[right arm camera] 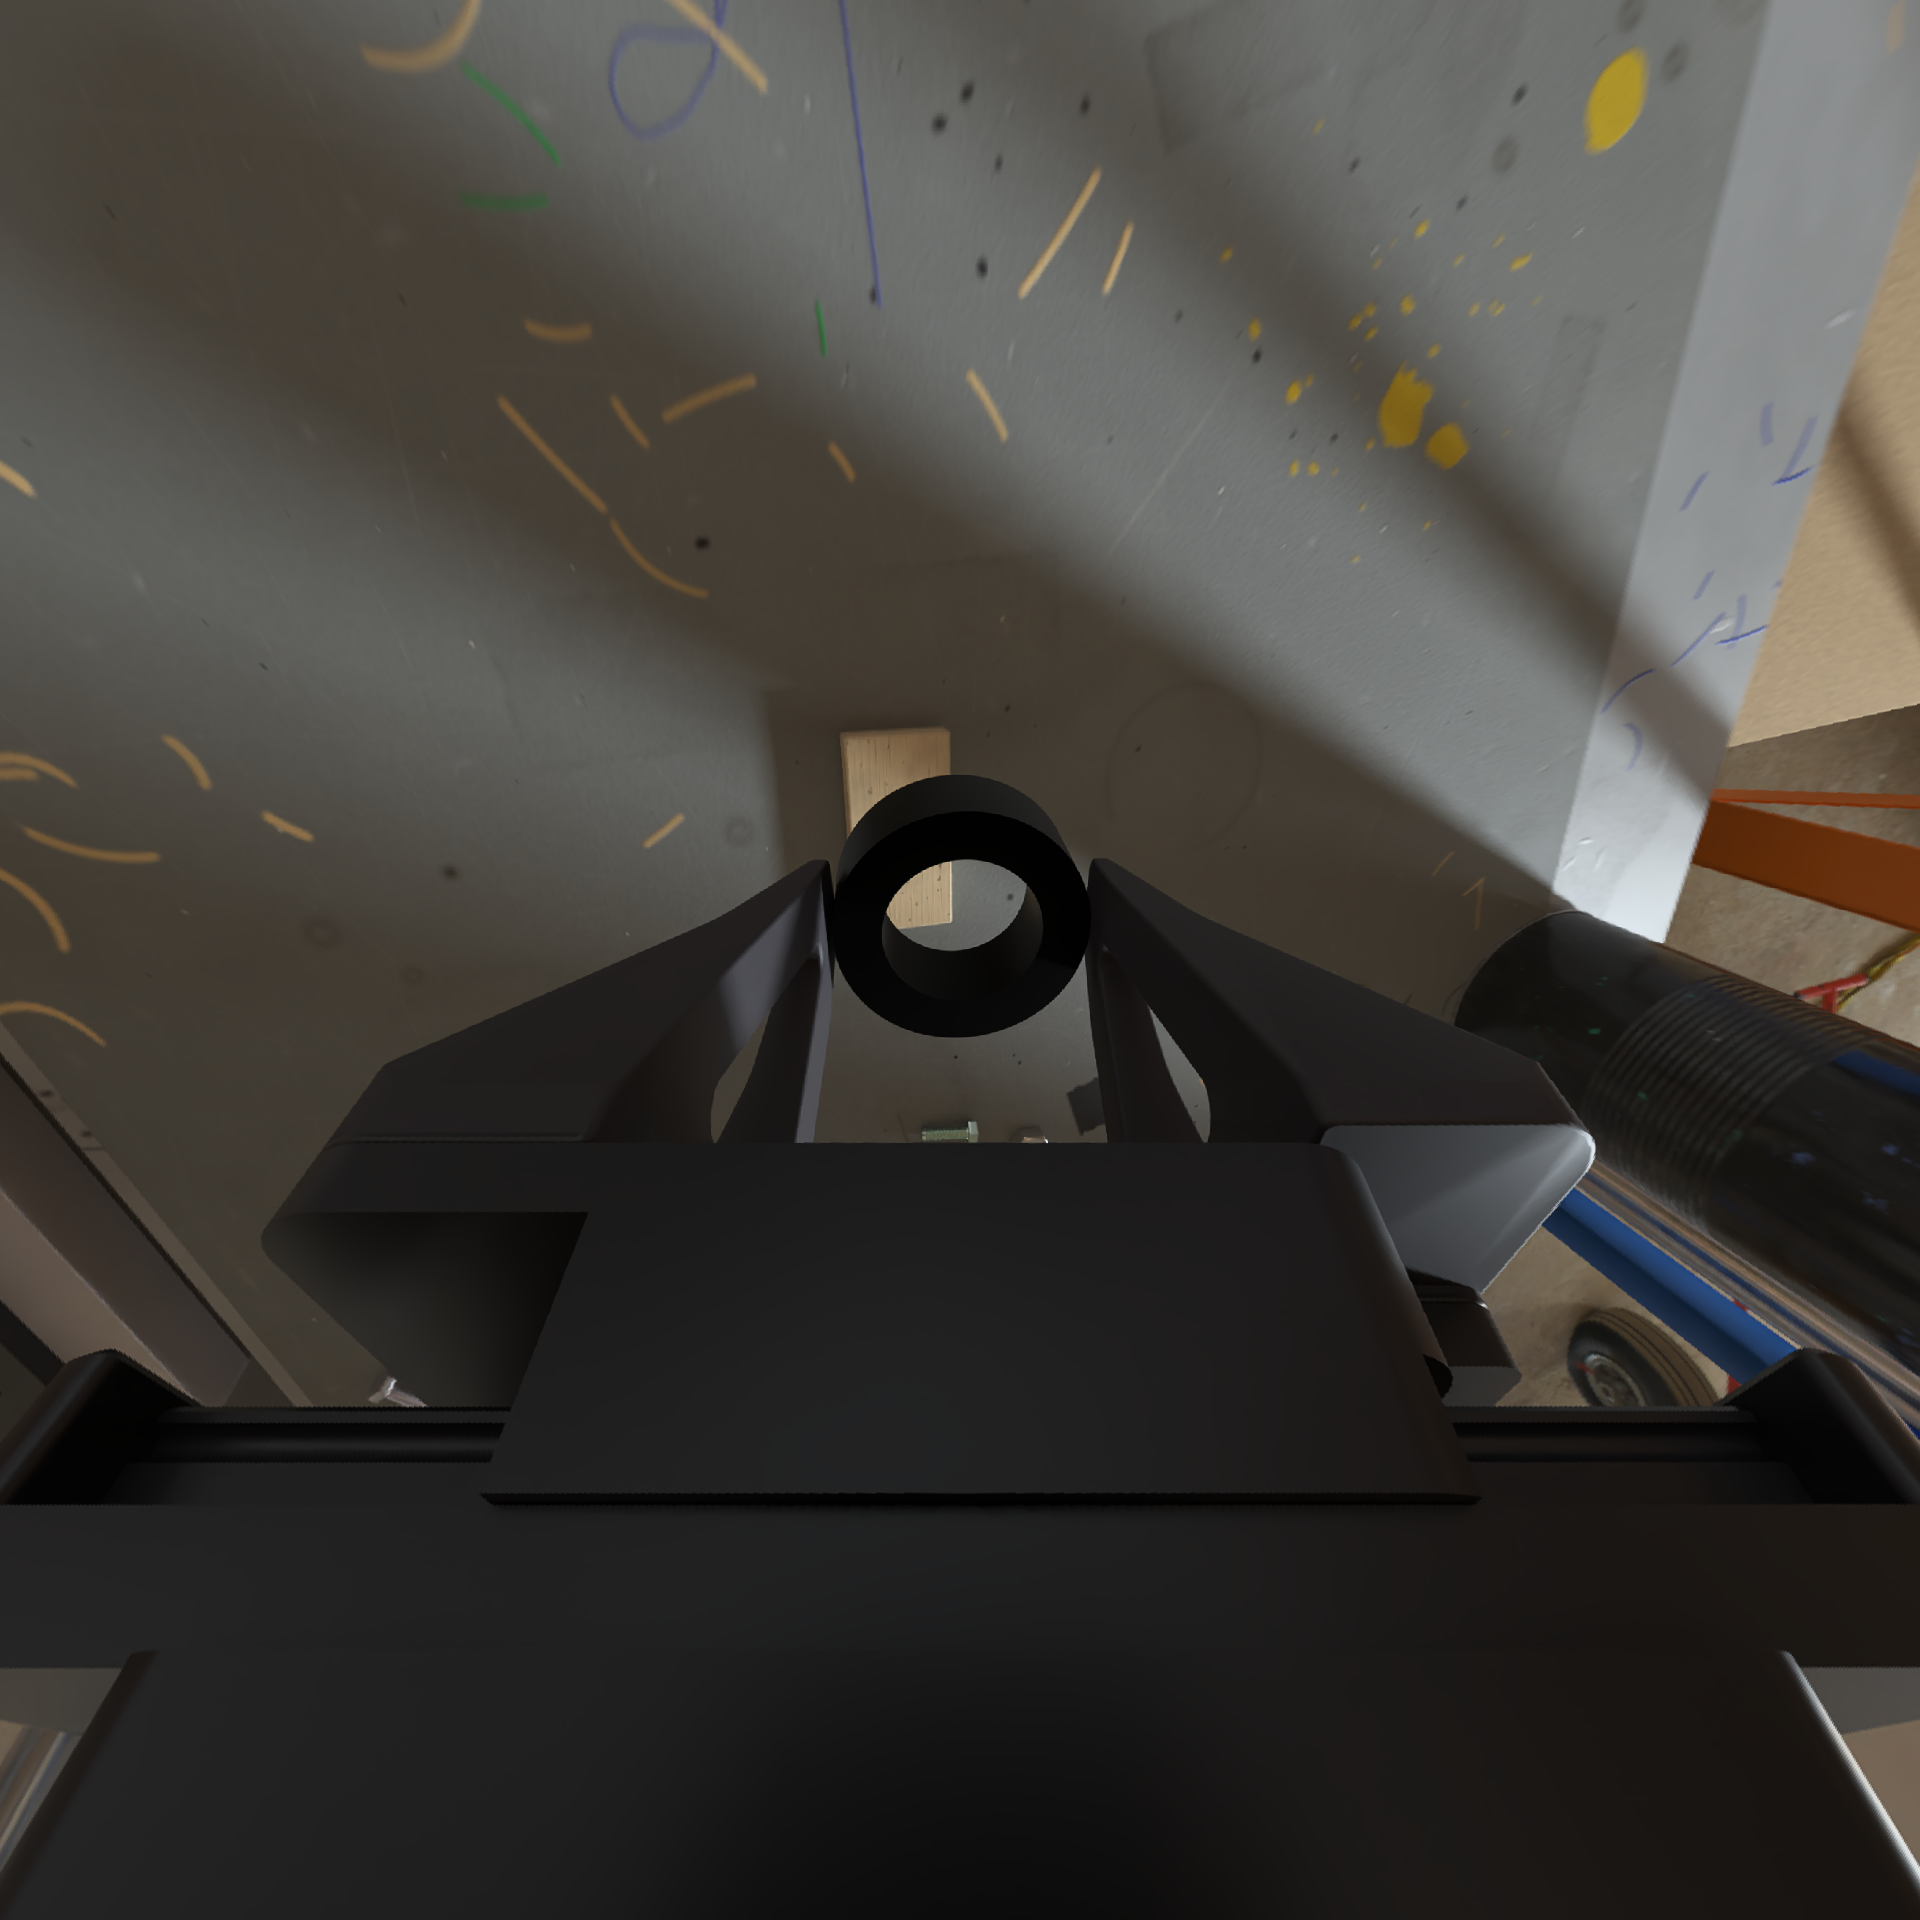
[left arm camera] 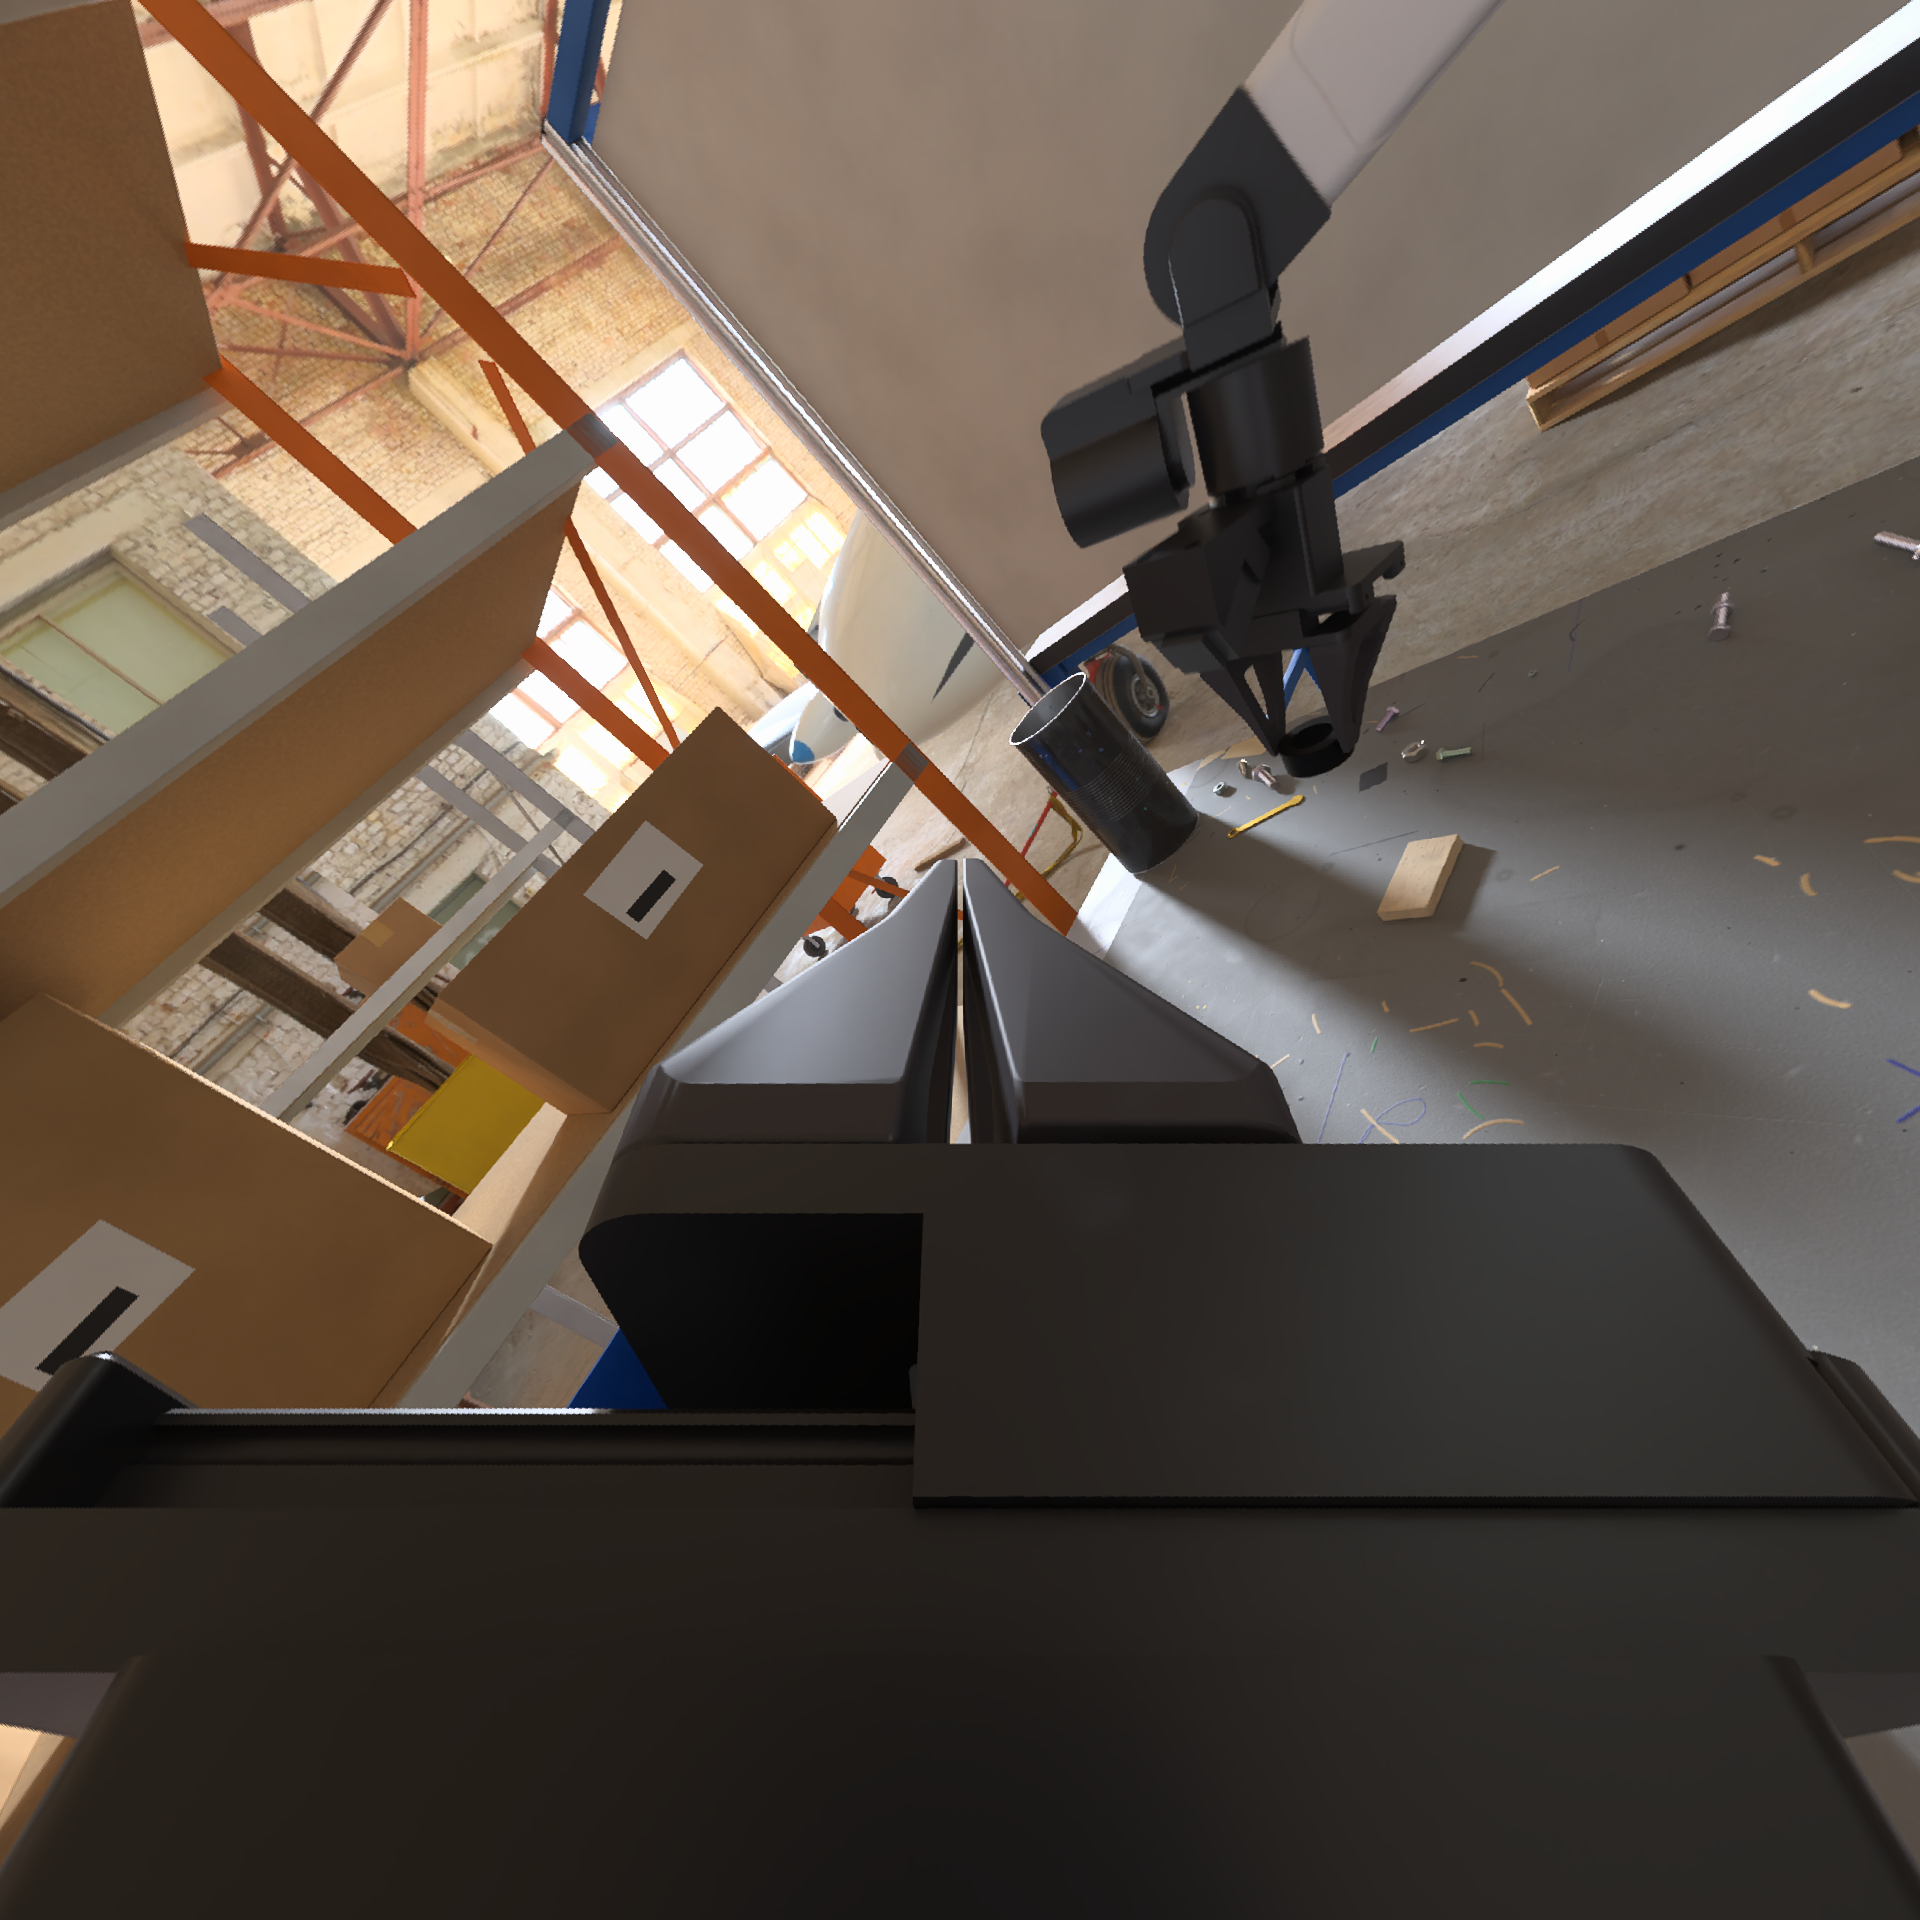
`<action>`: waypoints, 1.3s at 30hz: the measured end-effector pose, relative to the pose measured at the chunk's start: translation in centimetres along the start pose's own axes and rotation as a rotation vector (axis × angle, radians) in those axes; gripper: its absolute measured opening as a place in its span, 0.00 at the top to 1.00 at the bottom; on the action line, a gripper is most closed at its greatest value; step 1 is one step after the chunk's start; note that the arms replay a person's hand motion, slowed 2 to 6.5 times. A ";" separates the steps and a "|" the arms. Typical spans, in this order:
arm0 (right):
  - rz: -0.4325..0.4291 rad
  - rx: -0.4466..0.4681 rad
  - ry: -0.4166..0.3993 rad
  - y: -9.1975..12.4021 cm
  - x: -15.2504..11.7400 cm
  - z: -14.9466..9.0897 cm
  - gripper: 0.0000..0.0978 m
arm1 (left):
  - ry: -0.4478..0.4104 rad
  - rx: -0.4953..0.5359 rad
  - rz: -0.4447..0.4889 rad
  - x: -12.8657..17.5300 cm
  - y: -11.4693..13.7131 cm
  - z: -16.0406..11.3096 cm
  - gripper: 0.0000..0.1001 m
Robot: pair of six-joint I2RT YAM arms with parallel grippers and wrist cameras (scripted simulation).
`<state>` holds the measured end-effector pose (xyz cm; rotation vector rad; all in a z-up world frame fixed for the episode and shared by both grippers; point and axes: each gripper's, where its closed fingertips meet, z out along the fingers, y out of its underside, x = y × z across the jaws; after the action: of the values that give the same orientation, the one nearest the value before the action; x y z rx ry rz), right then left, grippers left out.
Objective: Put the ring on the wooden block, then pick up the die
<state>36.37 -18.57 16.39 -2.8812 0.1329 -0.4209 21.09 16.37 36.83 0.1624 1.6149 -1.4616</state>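
Right gripper (right arm camera: 961, 914) pinching the black ring (right arm camera: 961, 940) hangs above the wooden block (right arm camera: 896, 769), block dead ahead along its fingers; left gripper (left arm camera: 961, 904) pressed together, farther off.

The grey, paint-flecked table (left arm camera: 1621, 1039) carries a wooden block (left arm camera: 1419, 879), a black tube (left arm camera: 1117, 790) at its ten o'clock, and scattered bolts (left arm camera: 1257, 771).

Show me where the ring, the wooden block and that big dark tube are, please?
ring (right arm camera: 961, 995): right wrist view, front face of its black band, held between the fingers.
wooden block (left arm camera: 1419, 879): left wrist view, middle of its pale top face.
dark tube (left arm camera: 1117, 784): left wrist view, side wall, mid-length.
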 end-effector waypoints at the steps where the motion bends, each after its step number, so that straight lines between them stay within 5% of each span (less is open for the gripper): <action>1: -0.004 -0.014 -0.011 0.5 0.0 0.6 0.58 | 0.001 0.000 0.001 0.0 0.0 0.1 0.99; 17: -0.016 -0.127 -0.163 4.4 -1.1 8.9 0.58 | 0.014 -0.018 0.001 0.3 0.4 0.7 0.99; 39: 0.002 -0.171 -0.255 6.6 -2.0 12.8 0.58 | 0.026 -0.031 -0.005 0.4 0.9 1.3 0.99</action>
<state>37.84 -22.11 2.39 -3.0704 0.1348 -0.0408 22.09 15.37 36.06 0.1604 1.6586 -1.4429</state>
